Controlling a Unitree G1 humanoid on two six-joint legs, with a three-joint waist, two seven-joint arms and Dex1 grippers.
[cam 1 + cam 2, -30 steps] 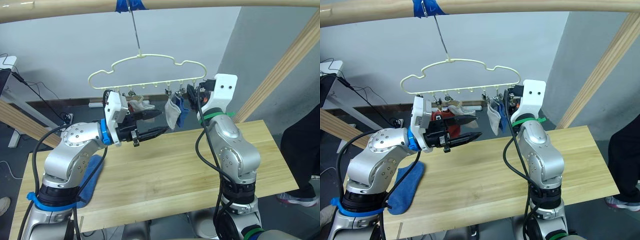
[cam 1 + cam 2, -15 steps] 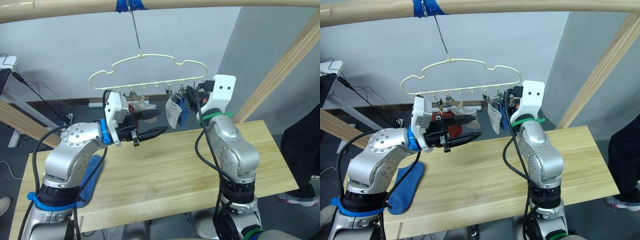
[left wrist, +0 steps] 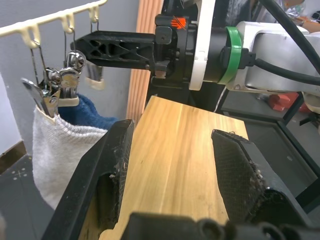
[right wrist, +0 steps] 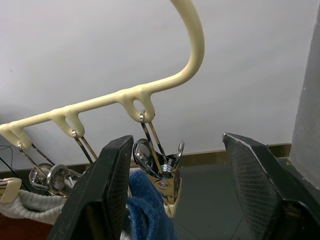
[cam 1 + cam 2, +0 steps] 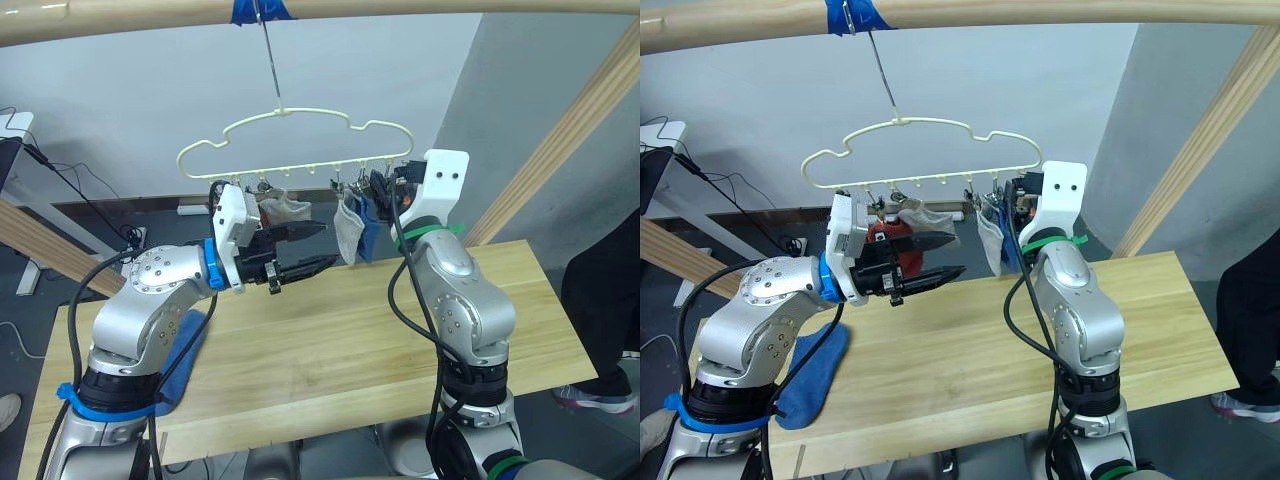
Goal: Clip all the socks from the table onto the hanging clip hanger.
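The pale-gold clip hanger [image 5: 290, 140] hangs from the top pole by its long hook. A light grey sock [image 5: 347, 232] and a blue sock [image 5: 369, 228] are clipped near its right end. Further left hang another grey sock [image 5: 286, 209] and a rust red sock [image 5: 880, 234]. One blue sock [image 5: 186, 348] lies on the table [image 5: 330, 340] at the left, under my left arm. My left gripper [image 5: 326, 246] is open and empty, pointing at the hanging grey sock. My right gripper [image 4: 175, 145] is open just in front of the end clip [image 4: 162, 170] that holds the blue sock.
The round wooden pole [image 5: 420, 6] runs overhead, with blue tape [image 5: 262, 10] at the hook. A slanted wooden post [image 5: 575, 125] stands at the back right. A person's dark trouser leg [image 5: 612, 300] shows beyond the table's right end. Cables lie on the floor at the left.
My left gripper has stayed in place, near the hanging grey sock. The right gripper has stayed in place near the hanger's end clip.
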